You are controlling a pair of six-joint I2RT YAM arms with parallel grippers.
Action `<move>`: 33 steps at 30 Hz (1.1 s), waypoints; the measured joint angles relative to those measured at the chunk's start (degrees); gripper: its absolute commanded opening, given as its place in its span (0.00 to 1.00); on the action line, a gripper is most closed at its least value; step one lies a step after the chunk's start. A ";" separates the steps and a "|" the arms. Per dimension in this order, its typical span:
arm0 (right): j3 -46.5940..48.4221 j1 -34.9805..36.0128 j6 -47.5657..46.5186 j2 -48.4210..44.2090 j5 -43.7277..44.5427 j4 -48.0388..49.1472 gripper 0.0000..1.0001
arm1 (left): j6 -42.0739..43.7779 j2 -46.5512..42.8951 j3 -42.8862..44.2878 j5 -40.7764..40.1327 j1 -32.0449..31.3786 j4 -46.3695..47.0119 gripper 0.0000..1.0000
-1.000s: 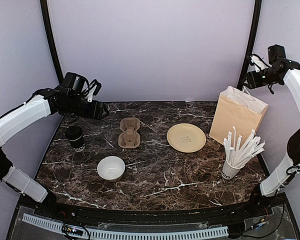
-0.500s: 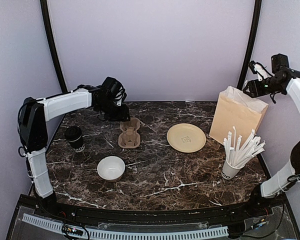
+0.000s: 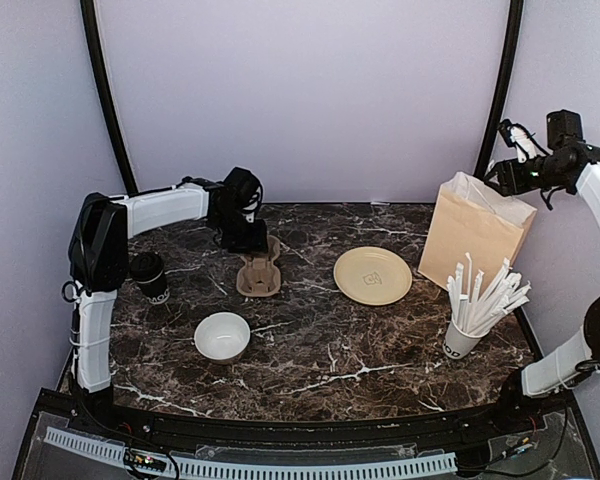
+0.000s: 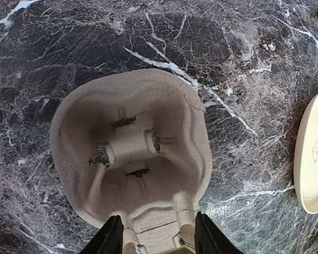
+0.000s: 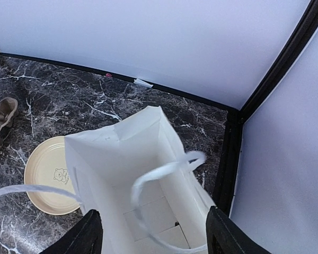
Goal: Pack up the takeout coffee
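While the left claw (image 4: 156,242) is hovering with its jaws about half open and holding nothing, its two black fingers (image 4: 108,240) are straddling the narrow waist of the tan moulded-pulp two-cup carrier (image 4: 130,153) directly beneath it. Judging by that, the arm is lining up to take the carrier. It is worth lowering straight down until both pads are flanking the waist, then closing gently. Pinching a thin outer rim instead is risking a bend or a slip.

The small black paper takeout coffee cup with white markings and a round black lid (image 3: 150,274) is standing upright well apart from this claw, off to its left and nearer the arm bases, untouched. The right claw (image 5: 155,239) is hanging above the open mouth of the stiff tan paper bag (image 5: 122,148), jaws wider apart and gripping nothing. Holding centred there is leaving room for a load to drop in.

The carrier is looking fibrous, matt and light. Its well is rounded, with four slit tabs around a raised square middle, so it is probably going to flex under a hard squeeze. The dark white-veined marble-look table (image 3: 380,350) is appearing smooth and hard, likely letting the carrier slide if nudged sideways. The bag's walls are showing crisp, flat creases, and its floor is looking rectangular.
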 measured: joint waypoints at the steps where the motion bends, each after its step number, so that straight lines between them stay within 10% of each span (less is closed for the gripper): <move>1: -0.15 0.00 0.04 -0.20 -0.31 0.15 0.67 | -0.11 0.57 0.46 -0.02 -0.04 -0.28 0.48; 33: -2.99 0.00 1.05 -0.59 -5.11 2.45 0.68 | -1.31 4.81 3.76 -2.12 -1.33 -5.05 0.39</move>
